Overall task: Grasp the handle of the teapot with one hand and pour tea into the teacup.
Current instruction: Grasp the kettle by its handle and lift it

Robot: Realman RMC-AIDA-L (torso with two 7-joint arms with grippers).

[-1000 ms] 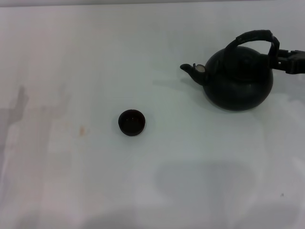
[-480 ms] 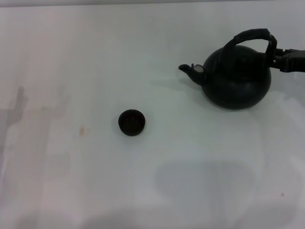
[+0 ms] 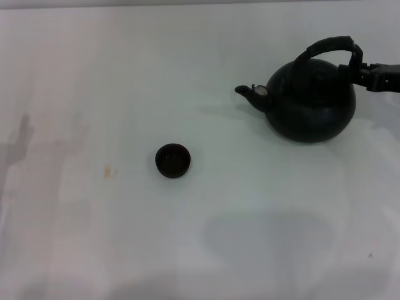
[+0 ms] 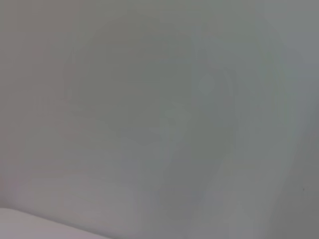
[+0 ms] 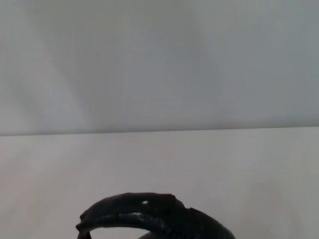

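— Teapot [image 3: 311, 100] position?
— Far right of my white tabletop [image 3: 200, 219], spout aimed left toward the small round teacup [image 3: 173, 160]. Matte black, round.
— Jaws?
— Right gripper [image 3: 361, 74] meets the arched handle [image 3: 330, 45]; I can't tell its opening. Wrist view shows only the handle's top; left arm unseen.

The teapot [image 3: 311, 100] looked matt black, its round body dull with a faintly grainy finish like cast metal. The base of its spout [image 3: 257, 91] carried a small silvery, metallic-looking patch. The handle [image 3: 330, 45] had a rougher, wrapped-looking surface, with small glossy highlights in the right wrist view [image 5: 149, 211]. The teacup [image 3: 172, 160] was dark brown-black and dull. The counter [image 3: 125, 81] was smooth, pale and softly sheened.
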